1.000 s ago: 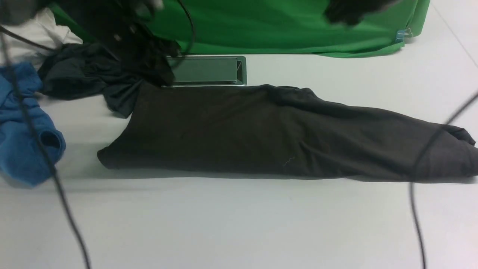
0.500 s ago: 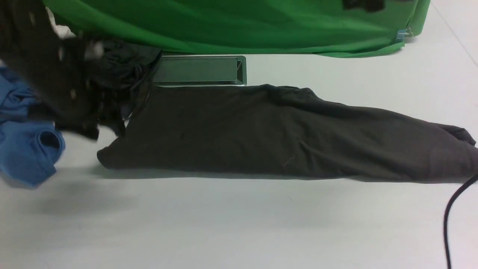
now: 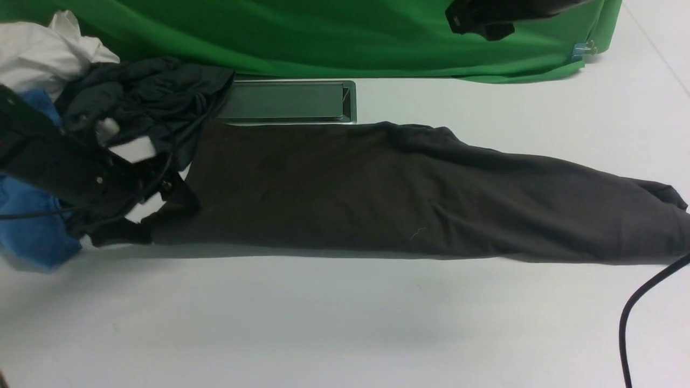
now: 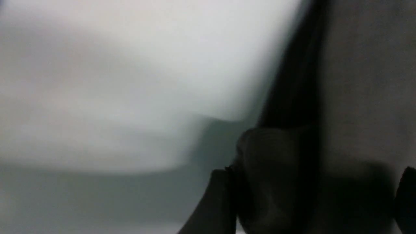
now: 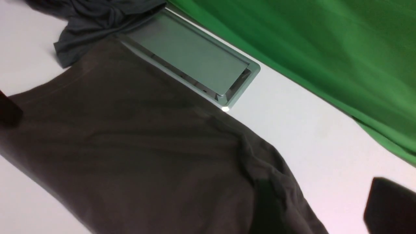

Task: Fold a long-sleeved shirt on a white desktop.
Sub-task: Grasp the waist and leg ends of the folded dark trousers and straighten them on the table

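front view: long-sleeved shirt (image 3: 404, 199) lies as a lengthwise-folded band across mid frame on the white desktop (image 3: 345, 323); i judge crosswise folds remain. my left gripper (image 3: 155, 215), jaws apart, straddles its left end beside heaped clothes (image 3: 135, 91). right gripper (image 3: 485, 16), upper right: cannot tell. lower frame is open room.

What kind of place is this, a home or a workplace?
Probably a lab or recording studio: a green cloth backdrop runs behind the white desktop, which has a silver-framed cable hatch, and spare garments lie heaped beside the long-sleeved shirt.
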`<control>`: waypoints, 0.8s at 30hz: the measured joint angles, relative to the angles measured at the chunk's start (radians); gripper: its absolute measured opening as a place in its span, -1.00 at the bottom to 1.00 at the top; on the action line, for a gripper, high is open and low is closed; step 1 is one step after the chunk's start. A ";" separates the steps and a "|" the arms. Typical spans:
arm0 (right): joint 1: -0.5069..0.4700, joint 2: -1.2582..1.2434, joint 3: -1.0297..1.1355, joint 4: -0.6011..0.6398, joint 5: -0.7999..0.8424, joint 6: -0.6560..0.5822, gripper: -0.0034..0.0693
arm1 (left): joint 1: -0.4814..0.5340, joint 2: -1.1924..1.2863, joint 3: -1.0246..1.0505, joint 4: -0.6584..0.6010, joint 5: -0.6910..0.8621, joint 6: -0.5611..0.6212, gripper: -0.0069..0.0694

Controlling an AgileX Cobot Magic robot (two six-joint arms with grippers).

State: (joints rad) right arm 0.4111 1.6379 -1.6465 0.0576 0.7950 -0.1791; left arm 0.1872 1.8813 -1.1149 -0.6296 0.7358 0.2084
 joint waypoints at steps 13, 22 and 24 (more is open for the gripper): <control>0.000 -0.008 0.048 -0.001 0.114 0.083 0.20 | 0.012 0.044 -0.023 0.004 0.008 0.100 0.22; 0.001 -0.102 0.323 0.007 0.060 0.168 -0.66 | 0.036 0.040 -0.007 -0.004 0.023 0.129 -0.53; 0.000 -0.169 0.401 0.011 0.014 0.164 -0.81 | 0.054 -0.003 0.034 0.037 0.033 0.121 -0.53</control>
State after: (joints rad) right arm 0.4112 1.4685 -1.2458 0.0689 0.8089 -0.0149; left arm 0.2410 1.8784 -1.0814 -0.5924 0.7688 0.3298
